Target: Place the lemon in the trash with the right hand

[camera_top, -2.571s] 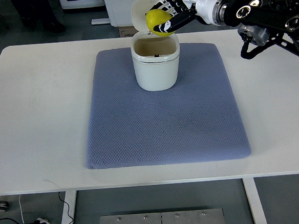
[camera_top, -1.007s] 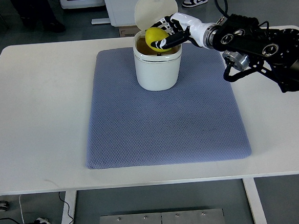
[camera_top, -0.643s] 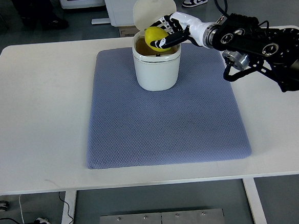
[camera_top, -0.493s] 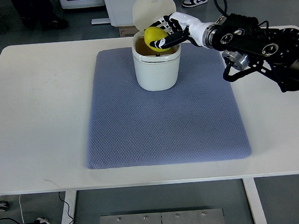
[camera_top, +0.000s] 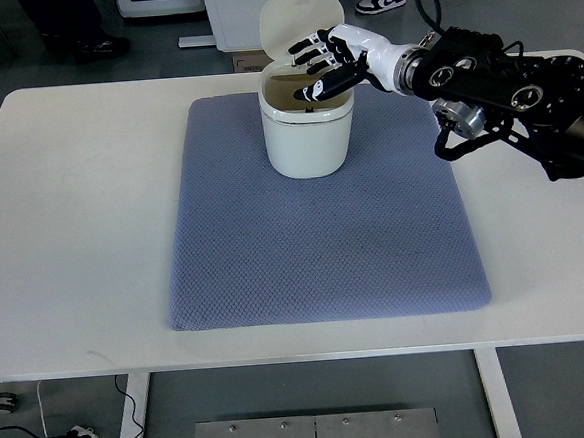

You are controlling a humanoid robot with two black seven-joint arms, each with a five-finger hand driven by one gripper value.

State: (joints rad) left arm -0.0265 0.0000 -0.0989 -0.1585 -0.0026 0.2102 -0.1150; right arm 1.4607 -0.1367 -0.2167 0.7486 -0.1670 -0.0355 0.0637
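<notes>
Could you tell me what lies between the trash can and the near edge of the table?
In the top view, only the blue mat lies between the trash can and the near edge of the table; that stretch of mat is bare.

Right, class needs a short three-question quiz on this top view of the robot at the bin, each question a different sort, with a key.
1. True or false: the right hand is gripping a lemon.
2. Multiple choice: the trash bin stands on (A) the bare white table, (B) the blue mat, (C) the floor.
3. Short answer: how does the bin's lid stand?

Key:
1. False. Its fingers are spread above the bin's mouth and hold nothing; no lemon shows.
2. B. The bin stands near the far edge of the blue mat, which lies on the white table.
3. Open, tipped up behind the bin's mouth.
</notes>
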